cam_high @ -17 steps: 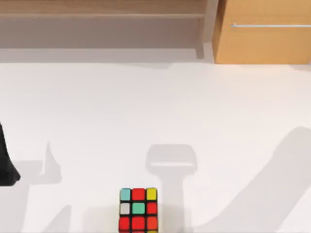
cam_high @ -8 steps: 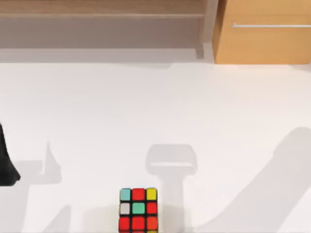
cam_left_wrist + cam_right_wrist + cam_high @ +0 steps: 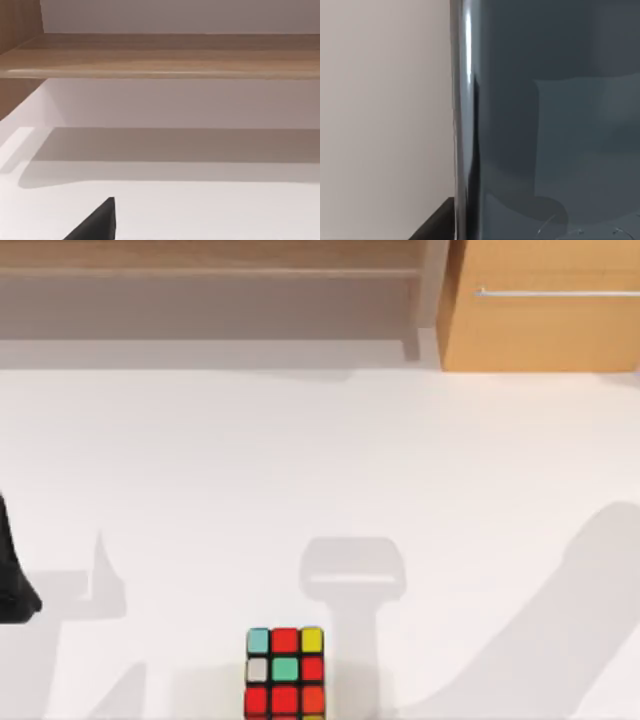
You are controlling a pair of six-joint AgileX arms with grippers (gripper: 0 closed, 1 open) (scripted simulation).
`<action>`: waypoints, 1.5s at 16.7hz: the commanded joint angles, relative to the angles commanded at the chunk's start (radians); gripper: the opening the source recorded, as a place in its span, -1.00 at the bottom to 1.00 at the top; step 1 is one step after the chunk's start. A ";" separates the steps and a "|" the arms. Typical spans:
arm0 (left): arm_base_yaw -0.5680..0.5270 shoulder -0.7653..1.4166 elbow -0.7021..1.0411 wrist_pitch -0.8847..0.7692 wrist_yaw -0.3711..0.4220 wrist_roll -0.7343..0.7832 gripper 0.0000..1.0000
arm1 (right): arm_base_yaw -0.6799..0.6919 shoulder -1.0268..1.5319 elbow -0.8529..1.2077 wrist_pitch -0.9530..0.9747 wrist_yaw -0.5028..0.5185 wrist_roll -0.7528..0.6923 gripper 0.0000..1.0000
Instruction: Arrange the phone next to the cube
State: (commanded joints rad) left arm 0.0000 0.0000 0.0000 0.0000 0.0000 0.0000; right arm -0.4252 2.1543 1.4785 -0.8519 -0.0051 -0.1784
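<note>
The cube (image 3: 285, 678) sits on the white table (image 3: 320, 470) at the near edge of the top view, slightly left of centre. Its upper face shows teal, red and yellow squares in the far row, white, teal and red in the middle row, and red and orange in the near row, all set in a black frame. A grey shadow with a rounded rectangular head lies on the table just right of the cube and extends toward the far side.

The phone (image 3: 555, 120) appears in the right wrist view at very close range as a glossy dark grey-blue surface with a silvery rim along one long edge. A black part shows beside that rim. Whether the right gripper's fingers grip the phone cannot be determined.

The left arm (image 3: 14, 580) is parked at the left edge of the table, well apart from the cube. A black fingertip (image 3: 97, 224) shows in the left wrist view; its opening cannot be determined.

Along the far side stand a wooden shelf (image 3: 210, 270) and, to the right, a wooden cabinet (image 3: 540, 330) with a slim metal handle (image 3: 555, 292).
</note>
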 joint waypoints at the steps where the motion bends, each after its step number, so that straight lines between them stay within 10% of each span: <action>1: 0.000 0.000 0.000 0.000 0.000 0.000 1.00 | 0.000 -0.001 0.003 -0.003 0.000 0.000 -1.00; 13: 0.000 0.000 0.000 0.000 0.000 0.000 1.00 | 0.018 -0.073 0.060 -0.070 0.004 0.032 -1.00; 25: 0.000 0.000 0.000 0.000 0.000 0.000 1.00 | 0.397 -0.399 0.043 -0.113 0.051 0.495 -1.00</action>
State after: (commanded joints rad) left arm 0.0000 0.0000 0.0000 0.0000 0.0000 0.0000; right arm -0.0284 1.7554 1.5213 -0.9648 0.0457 0.3164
